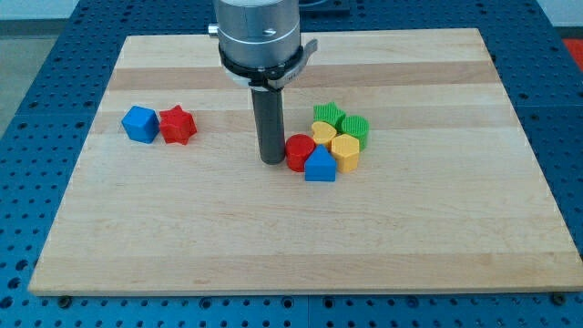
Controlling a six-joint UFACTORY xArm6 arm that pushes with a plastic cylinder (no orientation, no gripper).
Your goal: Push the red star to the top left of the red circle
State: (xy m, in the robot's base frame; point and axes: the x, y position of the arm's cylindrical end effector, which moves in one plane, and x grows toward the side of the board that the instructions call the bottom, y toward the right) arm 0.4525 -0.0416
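The red star (178, 125) lies at the view's left, touching a blue cube (139, 123) on its left side. The red circle (300, 151) sits near the board's middle, at the left edge of a tight cluster of blocks. My tip (271, 160) stands just left of the red circle, close to or touching it. The red star is far to the left of my tip and a little higher in the view.
The cluster holds a blue triangle-like block (320, 167), a yellow heart (324, 134), a yellow hexagon (346, 152), a green star (327, 115) and a green circle (356, 128). The wooden board (291, 246) rests on a blue perforated table.
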